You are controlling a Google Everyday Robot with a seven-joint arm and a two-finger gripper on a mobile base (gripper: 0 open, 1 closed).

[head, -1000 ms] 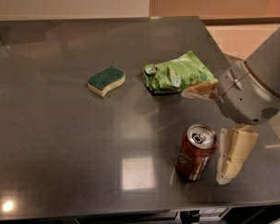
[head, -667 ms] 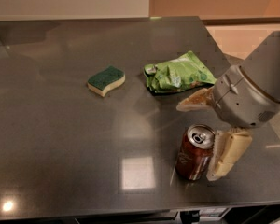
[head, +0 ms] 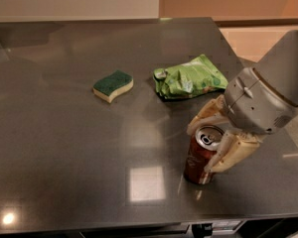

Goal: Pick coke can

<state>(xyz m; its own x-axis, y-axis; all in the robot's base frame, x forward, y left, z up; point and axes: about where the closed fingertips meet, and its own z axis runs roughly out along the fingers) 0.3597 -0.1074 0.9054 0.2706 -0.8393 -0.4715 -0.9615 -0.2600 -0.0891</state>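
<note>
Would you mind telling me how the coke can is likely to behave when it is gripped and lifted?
Upright and narrow, the coke can may tip, then roll, if the gripper at its top nudges it sideways. Its top looks opened, so it may be light and dent easily. On the glossy table it would probably slide.

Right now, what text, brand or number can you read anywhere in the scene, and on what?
Nothing is legible enough to quote.
coke can: any lettering on its side is too blurred to read.
green bag: pale print, too blurred to read.
sponge: no text.
hand, at the can's right side: no markings visible.
</note>
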